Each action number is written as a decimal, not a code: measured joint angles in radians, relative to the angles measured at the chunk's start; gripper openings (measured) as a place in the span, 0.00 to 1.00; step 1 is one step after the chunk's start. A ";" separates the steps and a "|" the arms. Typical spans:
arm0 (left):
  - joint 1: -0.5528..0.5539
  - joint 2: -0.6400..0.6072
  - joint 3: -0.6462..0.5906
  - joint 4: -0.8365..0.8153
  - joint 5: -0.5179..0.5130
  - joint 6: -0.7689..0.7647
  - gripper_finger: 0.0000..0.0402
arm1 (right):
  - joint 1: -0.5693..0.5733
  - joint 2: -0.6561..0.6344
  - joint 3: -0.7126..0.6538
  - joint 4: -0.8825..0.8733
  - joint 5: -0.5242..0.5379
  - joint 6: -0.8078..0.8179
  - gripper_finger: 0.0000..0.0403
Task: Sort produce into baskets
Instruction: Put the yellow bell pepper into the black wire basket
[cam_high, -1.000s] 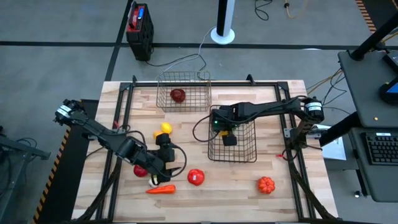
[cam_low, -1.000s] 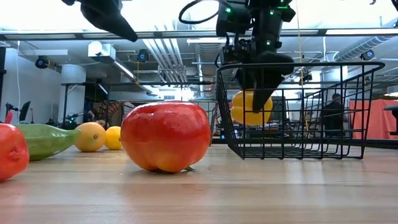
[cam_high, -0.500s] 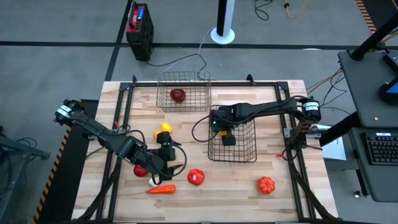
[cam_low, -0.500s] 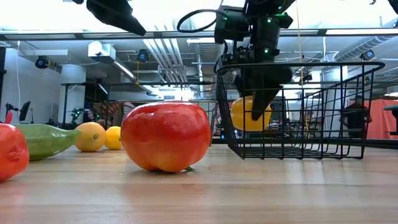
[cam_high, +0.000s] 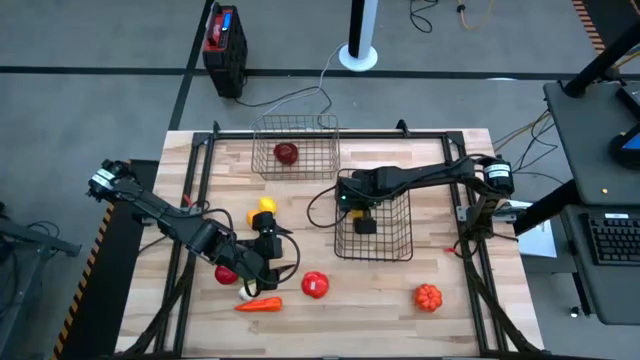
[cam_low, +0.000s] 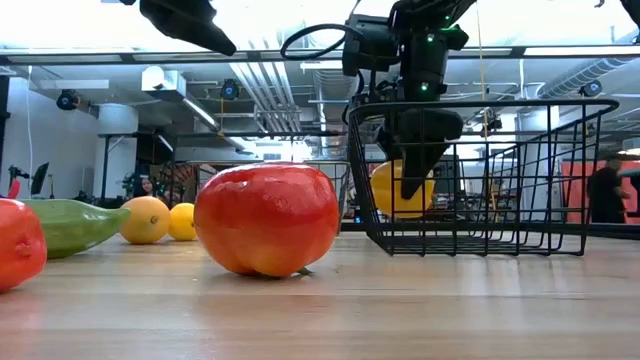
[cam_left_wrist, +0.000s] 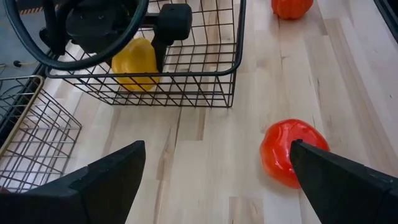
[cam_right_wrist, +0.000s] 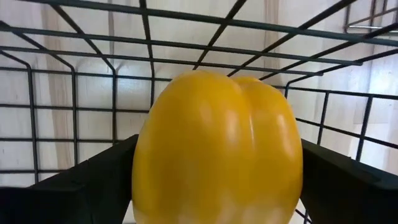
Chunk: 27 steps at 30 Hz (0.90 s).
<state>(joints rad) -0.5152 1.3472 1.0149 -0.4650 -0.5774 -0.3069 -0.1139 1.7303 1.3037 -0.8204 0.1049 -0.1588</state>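
Note:
A yellow pepper (cam_right_wrist: 217, 137) hangs inside the right wire basket (cam_high: 392, 248), with my right gripper (cam_high: 365, 222) shut on it from above. The pepper (cam_low: 392, 188) shows just above the basket floor (cam_low: 470, 240). My left gripper (cam_high: 270, 243) hovers open above the table at the near left, and a red tomato (cam_left_wrist: 289, 152) lies on the wood ahead of it. A dark red fruit (cam_high: 287, 153) rests on the floor of the far basket (cam_high: 322, 130). My right gripper pinches the pepper between its two fingers (cam_right_wrist: 74, 186), one on each of its opposite sides (cam_right_wrist: 146, 155). The fingers come from above, pointing steeply down into the basket. The pepper hangs upright between them, seemingly clear of the basket floor.
Loose on the table are two yellow and orange round pieces (cam_high: 262, 210), a red piece (cam_high: 226, 274), a carrot (cam_high: 258, 304), the tomato (cam_high: 315, 285), an orange piece (cam_high: 428, 296) and a green cucumber (cam_low: 70, 225). A red-and-black box (cam_high: 224, 45) stands on the floor beyond the table.
My right gripper has sunk a little deeper into the right basket, and the yellow pepper has gone down with it, staying upright between the fingers.

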 joint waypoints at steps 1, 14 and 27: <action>0.000 0.000 0.000 0.001 0.000 0.000 0.95 | 0.000 0.001 0.000 0.000 0.000 -0.007 0.90; 0.000 0.000 0.000 0.013 0.000 -0.011 0.95 | -0.002 0.001 0.000 0.015 0.104 0.077 0.91; 0.000 0.000 0.000 0.017 -0.006 -0.012 0.95 | -0.005 0.002 0.014 0.010 -0.037 0.082 0.93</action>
<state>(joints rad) -0.5152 1.3468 1.0145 -0.4477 -0.5835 -0.3187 -0.1184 1.7321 1.3178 -0.8100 0.0681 -0.0772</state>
